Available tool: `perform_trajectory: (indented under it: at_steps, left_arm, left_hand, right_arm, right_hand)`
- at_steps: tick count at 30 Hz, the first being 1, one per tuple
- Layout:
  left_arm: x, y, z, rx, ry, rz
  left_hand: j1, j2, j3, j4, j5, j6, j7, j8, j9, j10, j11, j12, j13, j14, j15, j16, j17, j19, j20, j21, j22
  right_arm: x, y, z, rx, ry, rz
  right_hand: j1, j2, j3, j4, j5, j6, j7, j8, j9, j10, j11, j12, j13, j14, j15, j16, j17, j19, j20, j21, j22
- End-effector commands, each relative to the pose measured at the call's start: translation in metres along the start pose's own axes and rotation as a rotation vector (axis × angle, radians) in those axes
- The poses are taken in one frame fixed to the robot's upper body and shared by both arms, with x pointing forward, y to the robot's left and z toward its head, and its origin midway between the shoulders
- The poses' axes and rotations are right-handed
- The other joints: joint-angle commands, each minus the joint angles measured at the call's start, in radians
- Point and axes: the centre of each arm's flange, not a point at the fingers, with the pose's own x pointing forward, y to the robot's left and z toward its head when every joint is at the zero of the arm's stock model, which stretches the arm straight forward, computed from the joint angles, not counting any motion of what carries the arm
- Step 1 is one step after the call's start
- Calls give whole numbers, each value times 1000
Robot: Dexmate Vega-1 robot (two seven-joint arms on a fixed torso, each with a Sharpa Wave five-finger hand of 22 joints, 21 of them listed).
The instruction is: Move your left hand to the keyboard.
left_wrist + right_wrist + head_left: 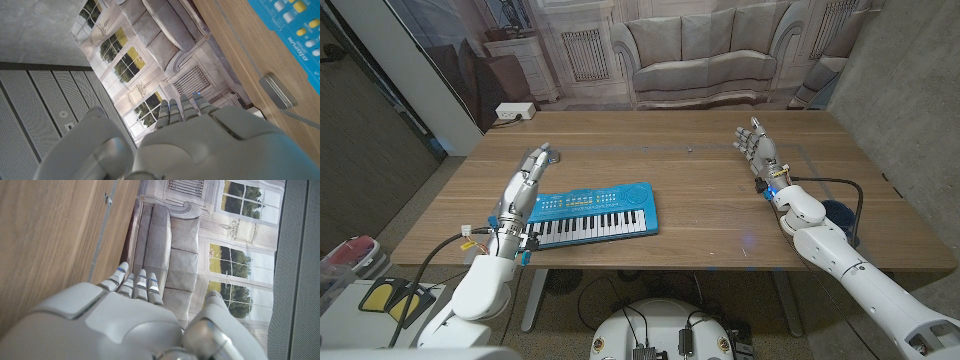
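Wooden table [700,200]: we see blue toy keyboard [592,212] lower left, left hand [525,180] beside it, right hand [756,145] upper right, both fingers spread, empty.

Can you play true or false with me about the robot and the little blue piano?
1. The keyboard is blue with black and white keys. True.
2. The left robot hand is holding the keyboard up in the air. False: the keyboard lies on the table and the hand holds nothing.
3. The right robot hand is far from the keyboard, fingers apart. True.
4. The keyboard sits in front of the right arm. False: it lies beside the left arm.
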Motion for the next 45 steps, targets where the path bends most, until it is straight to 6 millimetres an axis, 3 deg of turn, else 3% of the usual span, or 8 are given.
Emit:
perform_trajectory:
  at_steps: [1,22,37,41,45]
  left_arm:
    - [0,2,4,90,-19,60]
    - [1,7,23,203,-33,85]
    - [-9,3,33,392,4,118]
    - [-12,3,35,428,17,126]
    - [-14,4,37,467,27,133]
  left_hand:
    - [11,0,-4,-3,3,11,-2,8,2,13,-2,3,3,7,1,7,2,6,-8,-3,1]
    - [21,4,-6,-7,4,35,-4,11,2,31,-12,4,3,21,-6,6,2,12,-9,-13,1]
    - [28,6,-7,-9,6,49,-7,12,2,39,-20,3,3,31,-13,6,1,15,-10,-20,1]
    - [32,7,-9,-11,7,59,-3,13,2,42,-15,1,3,35,-11,6,1,18,-33,-24,1]
    - [35,7,-10,-12,8,65,-2,13,2,49,-10,2,3,41,-9,6,1,21,-36,-27,1]
  right_arm:
    - [1,-6,-1,6,5,-12]
    - [1,-11,-2,-25,14,-29]
    - [3,-7,1,-26,6,-15]
    - [4,-5,2,-30,5,-10]
    - [3,-4,3,-29,2,-7]
  right_hand:
    - [1,5,-4,-1,0,9,3,3,6,9,1,6,2,10,-3,0,5,11,-29,-2,5]
    - [1,6,-7,-1,-1,12,3,3,6,11,0,6,2,15,-1,1,6,16,-28,-9,5]
    - [2,8,-8,-2,-1,13,2,3,6,14,2,6,2,18,-4,0,5,20,-28,-15,5]
    - [3,9,-8,-3,0,13,2,2,6,14,-1,6,2,18,-4,0,5,21,-28,-17,5]
    - [5,11,-7,-4,0,13,3,2,6,14,1,6,2,18,-5,0,5,22,-28,-19,5]
